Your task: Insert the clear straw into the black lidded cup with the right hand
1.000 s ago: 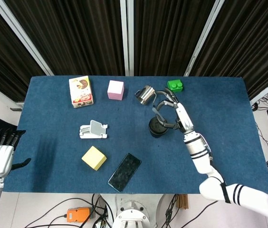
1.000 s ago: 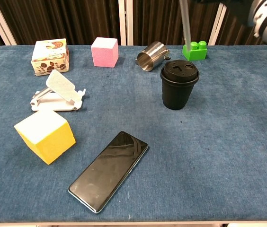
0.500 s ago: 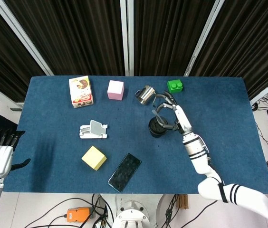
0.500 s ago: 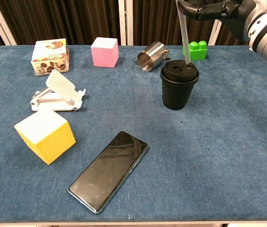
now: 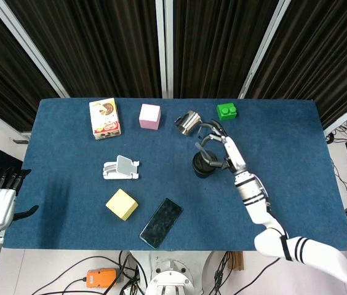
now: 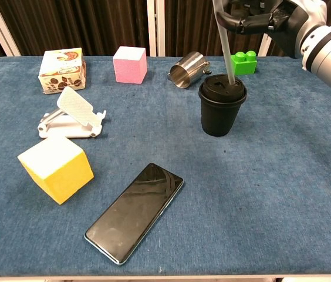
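Note:
The black lidded cup (image 6: 222,110) (image 5: 203,165) stands upright right of the table's middle. A clear straw (image 6: 224,50) rises steeply from its lid, leaning a little left at the top. The straw's lower end meets the lid near the right side. My right hand (image 6: 265,17) (image 5: 218,147) hovers above the cup and pinches the straw's upper part. My left hand (image 5: 0,203) hangs off the table's left edge with fingers apart, holding nothing.
Behind the cup lie a tipped metal cup (image 6: 187,69) and a green brick (image 6: 245,62). A pink cube (image 6: 129,64), snack box (image 6: 61,70), white phone stand (image 6: 71,114), yellow cube (image 6: 56,168) and black phone (image 6: 136,211) occupy the left and front.
My right hand has come down and slightly left with the straw. The straw's lower end has dropped from above the cup to the lid.

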### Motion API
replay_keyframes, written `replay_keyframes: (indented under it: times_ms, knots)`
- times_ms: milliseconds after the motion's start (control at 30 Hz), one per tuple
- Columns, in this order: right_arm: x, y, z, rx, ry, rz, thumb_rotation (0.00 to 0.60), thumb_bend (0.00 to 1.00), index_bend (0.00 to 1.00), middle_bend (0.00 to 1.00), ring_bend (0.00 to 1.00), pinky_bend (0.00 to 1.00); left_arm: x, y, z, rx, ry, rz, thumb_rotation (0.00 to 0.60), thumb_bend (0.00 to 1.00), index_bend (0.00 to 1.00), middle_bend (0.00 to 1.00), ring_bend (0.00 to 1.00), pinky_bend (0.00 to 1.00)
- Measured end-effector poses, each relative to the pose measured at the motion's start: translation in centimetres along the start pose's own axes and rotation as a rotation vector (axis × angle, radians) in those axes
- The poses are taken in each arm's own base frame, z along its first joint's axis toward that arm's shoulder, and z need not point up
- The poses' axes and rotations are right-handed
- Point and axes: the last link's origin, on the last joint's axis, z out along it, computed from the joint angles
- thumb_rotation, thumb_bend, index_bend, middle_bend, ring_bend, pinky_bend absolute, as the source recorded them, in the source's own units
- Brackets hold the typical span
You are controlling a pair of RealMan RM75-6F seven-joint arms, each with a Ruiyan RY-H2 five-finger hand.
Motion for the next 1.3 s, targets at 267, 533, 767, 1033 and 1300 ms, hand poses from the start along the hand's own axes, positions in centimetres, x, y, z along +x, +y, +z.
replay_keyframes:
  times_ms: [267,533,767,1033,1300]
  knots:
    - [0.1,0.5,-0.1,-0.001,0.001,-0.001,0.6,0.62,0.48,0.25,0.01,0.0,-0.1,0.0,0.1,0.002,-0.001,-0.001,0.6,0.06,0.15,0.16,0.07,0.0]
    - [0.5,0.7,-0.8,0.002,-0.024,-0.041,0.6,0.5,0.17,0.19,0.0,0.0,-0.1,0.1,0.2,-0.003,0.0,-0.002,0.6,0.06,0.15,0.17,0.07,0.0]
    - [2.7,0.1,-1.7,0.036,0.017,-0.102,0.6,0.5,0.17,0.19,0.0,0.0,0.0,0.2,0.4,-0.007,0.001,-0.002,0.6,0.06,0.15,0.17,0.07,0.0]
    - [8.9,-1.2,-5.4,0.075,0.142,-0.311,0.6,0.5,0.18,0.19,0.0,0.03,0.0,0.2,0.6,-0.01,0.005,-0.01,0.6,0.06,0.15,0.17,0.07,0.0]
    - [13.1,-0.8,-10.4,-0.009,0.169,-0.603,0.6,0.5,0.18,0.19,0.03,0.14,-0.1,0.1,0.5,-0.009,0.0,-0.01,0.6,0.06,0.15,0.17,0.07,0.0]
